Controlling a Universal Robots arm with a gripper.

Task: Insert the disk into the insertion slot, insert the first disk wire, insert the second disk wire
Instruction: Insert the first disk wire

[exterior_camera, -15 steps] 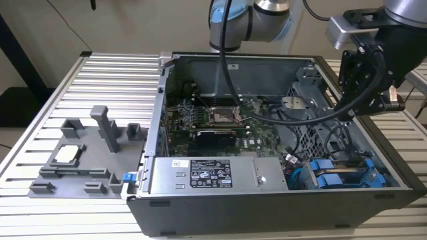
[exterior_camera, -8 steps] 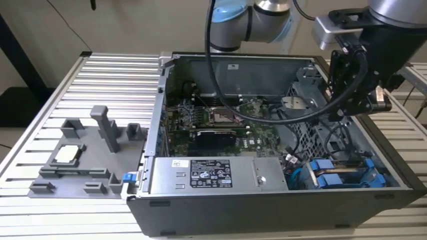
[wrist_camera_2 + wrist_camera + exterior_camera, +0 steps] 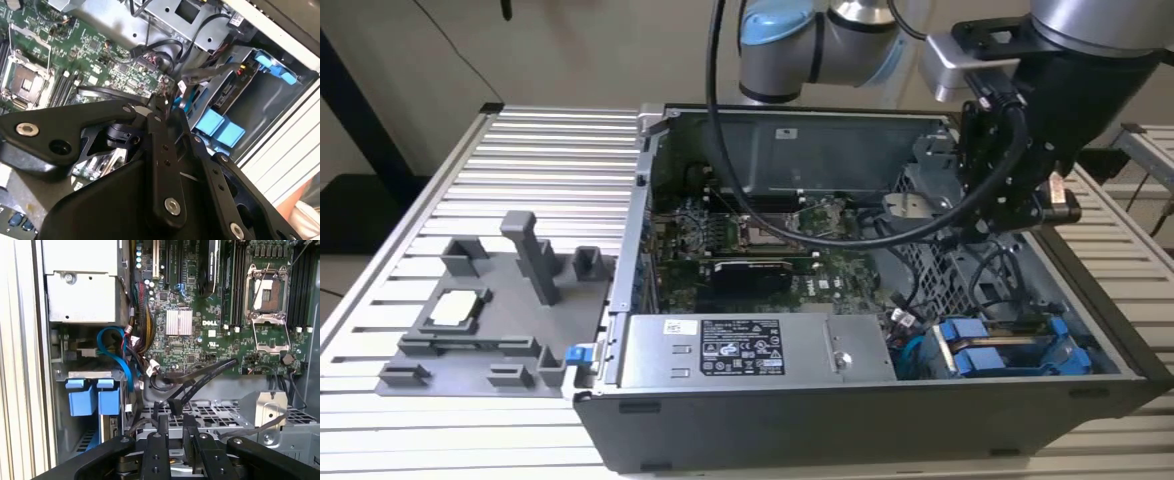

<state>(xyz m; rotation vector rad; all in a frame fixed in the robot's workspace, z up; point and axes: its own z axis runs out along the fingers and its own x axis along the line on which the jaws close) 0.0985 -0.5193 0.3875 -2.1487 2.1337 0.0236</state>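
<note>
An open dark grey computer case point(image 3: 854, 420) stands on a slatted aluminium table point(image 3: 547, 160) in the exterior view. The arm's black gripper point(image 3: 998, 222) hangs inside the case towards the exterior view's right, over the perforated grey metal cage point(image 3: 961, 270). Near the front wall lies the silver labelled power-supply box point(image 3: 747, 350), with the green motherboard point(image 3: 774, 255) behind it. The disk point(image 3: 974, 350), told by its bright blue plastic carrier tabs, sits in the insertion slot point(image 3: 1070, 352), the grey bay with blue rails in the front corner just beside the power-supply box. Whether it is pushed fully home cannot be told. A grey moulded fixture tray point(image 3: 494, 330) rests on the table outside the case, at the exterior view's left.

In the second wrist view the gripper point(image 3: 150, 111) is above the edge of the motherboard point(image 3: 90, 55). The disk's two blue tabs point(image 3: 220, 125) lie near it, and a grey flat wire point(image 3: 210, 74) runs above them.

In the first wrist view the gripper point(image 3: 176, 427) is over the cage point(image 3: 225, 415). Two black flat wires point(image 3: 205, 372) run from the motherboard to a black plug right at its tips. The gripper is partly open, and whether it has hold of that plug cannot be told. The disk point(image 3: 95, 397) is off to one side, apart from the gripper.
</note>
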